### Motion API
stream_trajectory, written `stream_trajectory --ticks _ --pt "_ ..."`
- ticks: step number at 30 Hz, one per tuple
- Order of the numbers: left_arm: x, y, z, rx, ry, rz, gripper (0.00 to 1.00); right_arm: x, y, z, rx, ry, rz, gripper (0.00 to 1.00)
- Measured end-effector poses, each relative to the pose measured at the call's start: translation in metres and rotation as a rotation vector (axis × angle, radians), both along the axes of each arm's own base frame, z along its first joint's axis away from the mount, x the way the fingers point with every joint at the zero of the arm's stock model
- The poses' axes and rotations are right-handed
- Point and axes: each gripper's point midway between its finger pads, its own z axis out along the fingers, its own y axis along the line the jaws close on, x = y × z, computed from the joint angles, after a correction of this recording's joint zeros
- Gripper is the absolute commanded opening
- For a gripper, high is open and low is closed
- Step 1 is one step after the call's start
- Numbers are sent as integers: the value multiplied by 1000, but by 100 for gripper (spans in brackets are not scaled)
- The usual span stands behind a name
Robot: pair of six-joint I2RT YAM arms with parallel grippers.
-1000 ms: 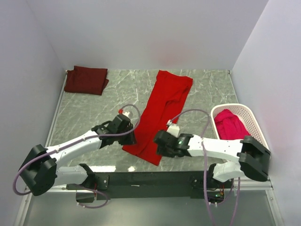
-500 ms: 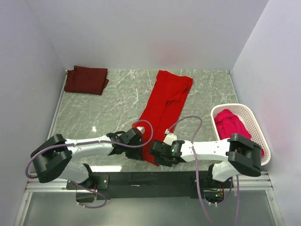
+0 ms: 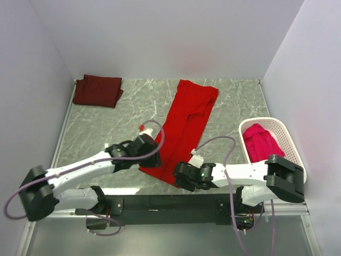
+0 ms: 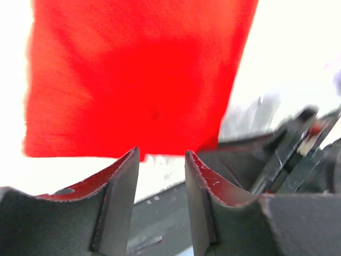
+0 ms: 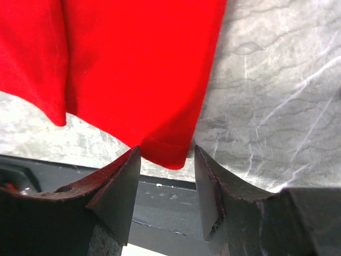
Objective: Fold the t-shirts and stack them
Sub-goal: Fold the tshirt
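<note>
Just beyond right pincer (image 5: pixel 166 150), red t-shirt (image 5: pixel 128 64)

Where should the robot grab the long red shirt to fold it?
Probably its near hem, one corner per claw, from the robot's side. The red shirt lies as a long flat strip with that end nearest, and the open left claw and right claw face it.

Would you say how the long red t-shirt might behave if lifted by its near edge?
Probably floppy: the red t-shirt lies flat with soft creases, so it should sag when lifted. Likely light, being thin cloth. Pushed, it would likely bunch, not slide.
</note>
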Motion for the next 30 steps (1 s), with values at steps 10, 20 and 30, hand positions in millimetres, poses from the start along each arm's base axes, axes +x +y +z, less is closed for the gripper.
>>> stream_trajectory --ticks 10,20,30 --pt "25 86 -34 50 33 302 49 -4 -9 3 121 11 -91 59" --pt "17 98 -68 33 105 339 52 -5 -12 2 138 18 -113 53" --pt "24 97 -68 -35 45 350 50 -3 -3 0 158 19 -112 49"
